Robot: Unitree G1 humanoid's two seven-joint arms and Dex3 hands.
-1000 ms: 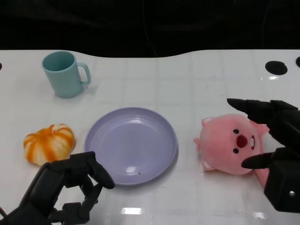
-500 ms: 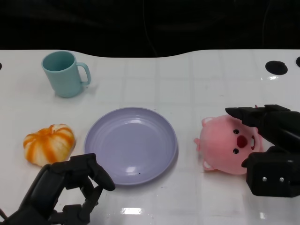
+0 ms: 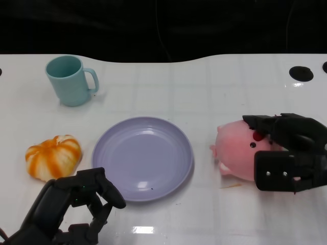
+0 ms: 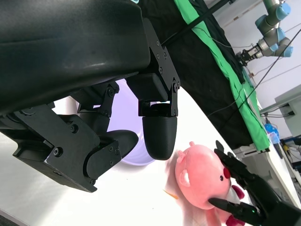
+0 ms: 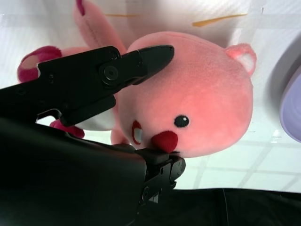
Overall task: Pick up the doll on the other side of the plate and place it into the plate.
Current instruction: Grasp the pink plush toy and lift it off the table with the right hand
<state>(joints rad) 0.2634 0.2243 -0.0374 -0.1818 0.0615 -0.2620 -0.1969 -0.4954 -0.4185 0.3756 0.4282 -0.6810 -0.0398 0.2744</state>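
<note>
Doll [image 3: 236, 152] not yet gripped around its head by right hand [image 3: 286, 152].

Premises: a robotics laboratory. A white tabletop [image 3: 204, 87] with a faint grid stands against black drapery [image 3: 163, 25]. The left wrist view shows a green cloth [image 4: 221, 56], trailing cables, and a separate industrial robot arm [image 4: 270, 28] in the background.

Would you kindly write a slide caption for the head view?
Right hand reaching around pink plush doll beside empty lavender plate; left hand idle.
</note>
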